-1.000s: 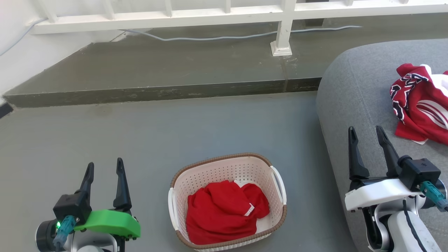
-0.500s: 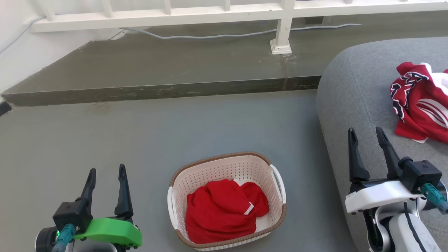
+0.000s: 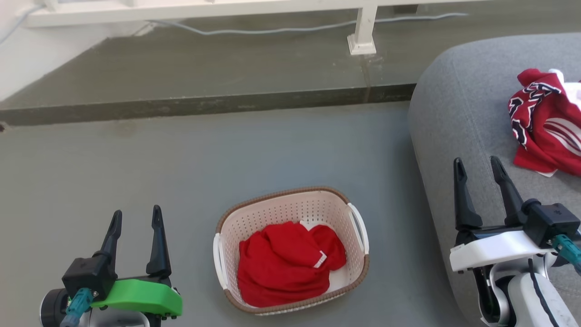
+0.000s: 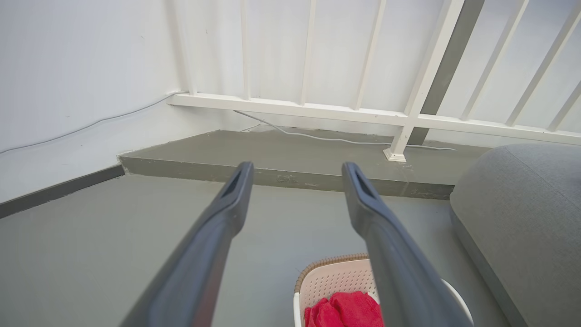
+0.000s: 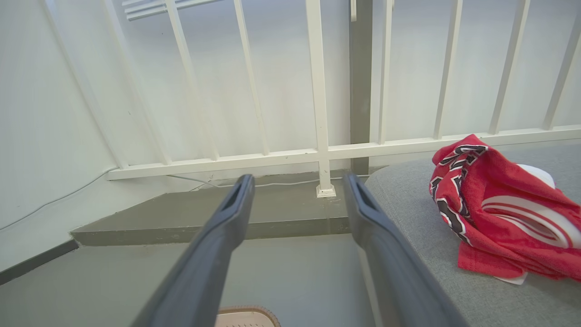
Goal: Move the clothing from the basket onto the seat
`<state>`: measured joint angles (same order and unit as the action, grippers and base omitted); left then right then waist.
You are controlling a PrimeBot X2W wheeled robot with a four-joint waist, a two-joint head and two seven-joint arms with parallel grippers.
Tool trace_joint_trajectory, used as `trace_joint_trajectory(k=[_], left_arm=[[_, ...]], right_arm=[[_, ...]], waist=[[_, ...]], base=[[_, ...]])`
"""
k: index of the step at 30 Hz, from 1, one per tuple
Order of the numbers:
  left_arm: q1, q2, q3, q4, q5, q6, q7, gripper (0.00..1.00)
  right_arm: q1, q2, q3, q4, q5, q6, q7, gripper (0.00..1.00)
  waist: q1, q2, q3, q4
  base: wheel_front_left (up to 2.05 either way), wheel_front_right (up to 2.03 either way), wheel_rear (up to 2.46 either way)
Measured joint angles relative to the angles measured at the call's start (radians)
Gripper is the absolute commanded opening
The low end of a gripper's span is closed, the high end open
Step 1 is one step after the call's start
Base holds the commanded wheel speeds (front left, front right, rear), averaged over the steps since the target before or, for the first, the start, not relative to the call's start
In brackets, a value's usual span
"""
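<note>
Well, the black-and-white lettering on the crumpled striped garment (image 3: 542,122) lying on the grey sofa (image 3: 454,113) is too folded to read. A plain red garment (image 3: 283,265) with a small white tag sits bunched in the cream basket (image 3: 281,194). The left pincer (image 3: 136,211) and right pincer (image 3: 476,160) both gape open.

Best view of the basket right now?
Head view: the whole basket, rim and both handles, red garment inside. Left wrist view catches its far end at the bottom edge; right wrist view, a sliver of rim.
</note>
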<state>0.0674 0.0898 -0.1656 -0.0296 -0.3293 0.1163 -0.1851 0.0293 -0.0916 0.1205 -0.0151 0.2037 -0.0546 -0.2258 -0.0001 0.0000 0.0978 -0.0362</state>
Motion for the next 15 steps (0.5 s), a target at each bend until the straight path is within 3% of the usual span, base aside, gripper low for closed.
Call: trace_joint_trajectory(k=[15], left_arm=[[-0.075,0.024,-0.042,-0.016,0.045,-0.002,0.081,1.0]], right_arm=[[-0.112,-0.023,-0.04,-0.062,0.001,-0.008,0.017,1.0]], waist=[[0.0001,0.0,0.133,-0.007]], base=[[0.0,0.0,0.0]])
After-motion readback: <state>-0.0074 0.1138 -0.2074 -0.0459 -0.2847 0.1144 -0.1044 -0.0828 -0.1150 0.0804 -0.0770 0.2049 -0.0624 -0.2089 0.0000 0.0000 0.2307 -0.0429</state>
